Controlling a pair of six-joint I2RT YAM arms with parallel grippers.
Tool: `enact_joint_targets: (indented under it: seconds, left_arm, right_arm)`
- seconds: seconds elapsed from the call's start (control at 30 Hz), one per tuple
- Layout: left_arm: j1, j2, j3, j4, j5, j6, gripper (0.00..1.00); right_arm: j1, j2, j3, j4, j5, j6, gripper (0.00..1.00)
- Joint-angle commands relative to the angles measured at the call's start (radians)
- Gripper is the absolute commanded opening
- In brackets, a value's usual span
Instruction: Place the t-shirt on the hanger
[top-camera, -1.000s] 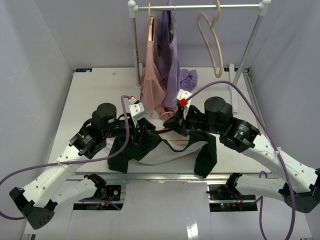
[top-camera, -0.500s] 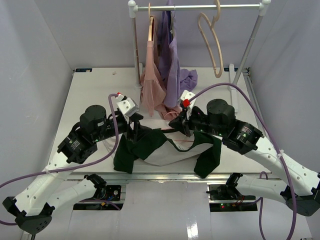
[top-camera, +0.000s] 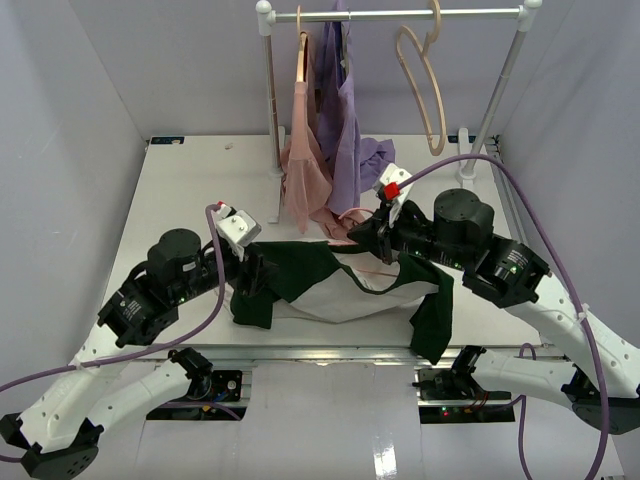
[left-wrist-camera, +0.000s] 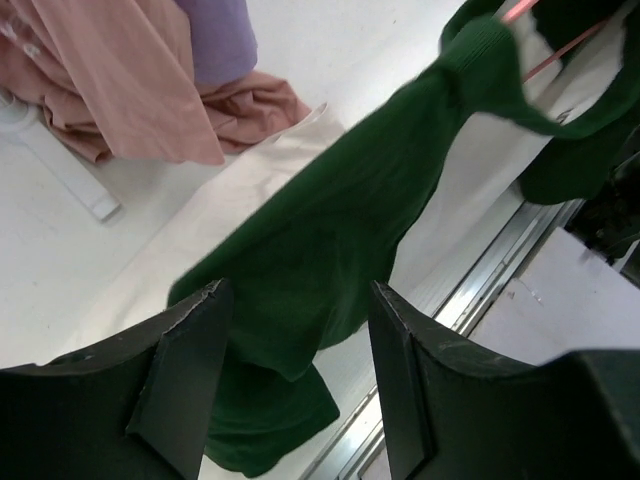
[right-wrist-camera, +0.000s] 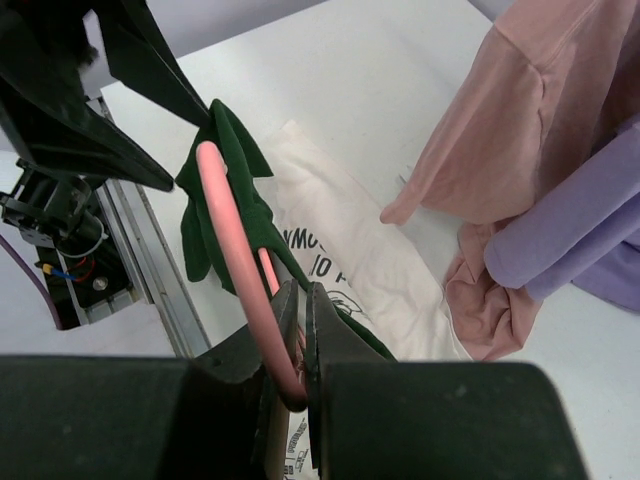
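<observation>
The t-shirt (top-camera: 322, 300), cream with dark green sleeves, hangs stretched between the two arms near the table's front edge. The thin pink hanger (right-wrist-camera: 226, 232) runs inside its green collar. My right gripper (right-wrist-camera: 303, 335) is shut on the hanger's wire and holds the hanger and shirt off the table. The cream front with its dark print (right-wrist-camera: 345, 255) lies below. In the top view the right gripper (top-camera: 378, 240) is at the shirt's collar. My left gripper (left-wrist-camera: 300, 380) is open and empty, above the green left sleeve (left-wrist-camera: 330, 240); in the top view it (top-camera: 252, 272) is at the shirt's left end.
A clothes rack (top-camera: 272, 90) stands at the back with a dusty-pink garment (top-camera: 305, 140), a lilac garment (top-camera: 347, 130) and a beige wooden hanger (top-camera: 425, 90). Both garments pool on the table just behind the shirt. The table's metal front rail (top-camera: 330, 352) is close below the shirt.
</observation>
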Motion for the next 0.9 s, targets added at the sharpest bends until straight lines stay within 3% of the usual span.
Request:
enact_joint_targets:
  seconds: [0.0,0.6,0.7,0.8,0.87]
  left_arm:
    - [-0.003,0.01,-0.035,-0.033,-0.051,-0.011,0.67]
    - [-0.002,0.026,-0.084,0.001,-0.1,-0.048,0.61]
    - [-0.003,0.041,-0.085,0.004,-0.082,-0.048,0.48]
    - [-0.003,0.063,-0.081,0.008,-0.049,-0.048,0.14]
    - [-0.003,0.076,-0.076,0.011,-0.038,-0.051,0.01]
  right_arm:
    - [-0.005,-0.01,0.088,0.032,-0.025,0.019,0.08]
    - [-0.006,-0.008,0.099,0.027,-0.026,0.032,0.08]
    - [-0.004,-0.017,0.088,0.03,-0.023,0.032,0.08]
    - [-0.004,-0.029,0.078,0.032,-0.009,0.032,0.08]
    - [-0.005,-0.037,0.074,0.031,0.002,0.032,0.08]
